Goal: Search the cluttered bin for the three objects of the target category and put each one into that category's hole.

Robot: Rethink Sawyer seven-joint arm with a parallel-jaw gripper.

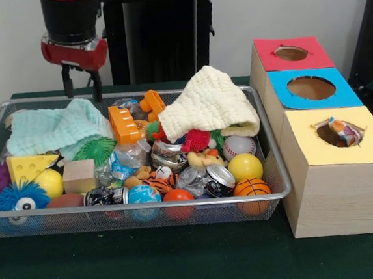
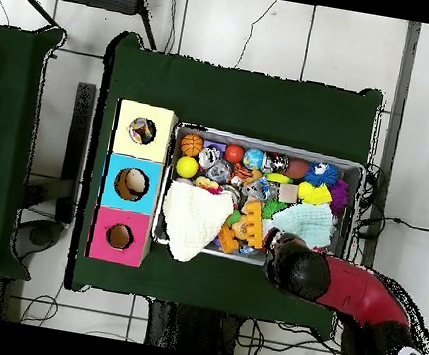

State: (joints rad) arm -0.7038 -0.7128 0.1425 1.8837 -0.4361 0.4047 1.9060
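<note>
The wire-mesh bin [image 1: 179, 204] sits on the green table, full of toys, and also shows in the overhead view [image 2: 270, 141]. My gripper [image 1: 81, 85] hangs open and empty just above the bin's far left rim, over the mint cloth [image 1: 58, 128]. In the overhead view the gripper and a long stretch of the red arm show, at the bin's far edge. A spotted white wrapper [image 1: 342, 131] sits crumpled in the yellow-surrounded hole [image 1: 304, 143] of the wooden box, right of the bin; the overhead view shows this hole too [image 2: 143, 131]. I cannot pick out other wrappers in the clutter.
A cream waffle cloth [image 1: 209, 105] covers the bin's far right part. An orange toy [image 1: 125, 124], balls, crushed cans and a wooden block [image 1: 78, 176] fill the rest. The blue-surrounded hole [image 1: 311, 88] and red-surrounded hole [image 1: 291, 53] lie behind the yellow one.
</note>
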